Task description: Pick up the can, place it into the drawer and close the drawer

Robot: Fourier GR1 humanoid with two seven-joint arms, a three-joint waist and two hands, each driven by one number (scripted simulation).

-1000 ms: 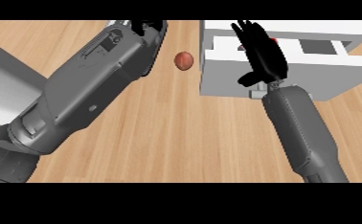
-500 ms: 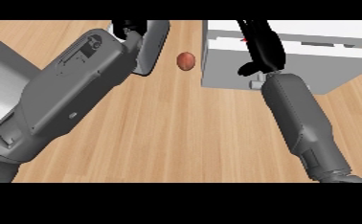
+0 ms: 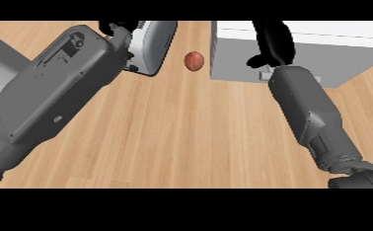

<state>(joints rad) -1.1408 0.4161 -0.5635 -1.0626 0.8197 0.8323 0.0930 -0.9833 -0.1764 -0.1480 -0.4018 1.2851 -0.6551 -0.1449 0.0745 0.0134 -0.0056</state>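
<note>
Can (image 3: 154, 45) in closed drawer (image 3: 233, 59) | right robot hand (image 3: 273, 42) released, over drawer

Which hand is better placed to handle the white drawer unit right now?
Right. The right hand lies over the drawer unit at the view's right. The left hand is far to the left, beyond the small brown object, apart from the unit.

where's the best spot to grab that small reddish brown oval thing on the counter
Probably across its narrow middle, from above: the oval thing lies flat on the counter, touching nothing, and is narrower left to right than along its length.
</note>
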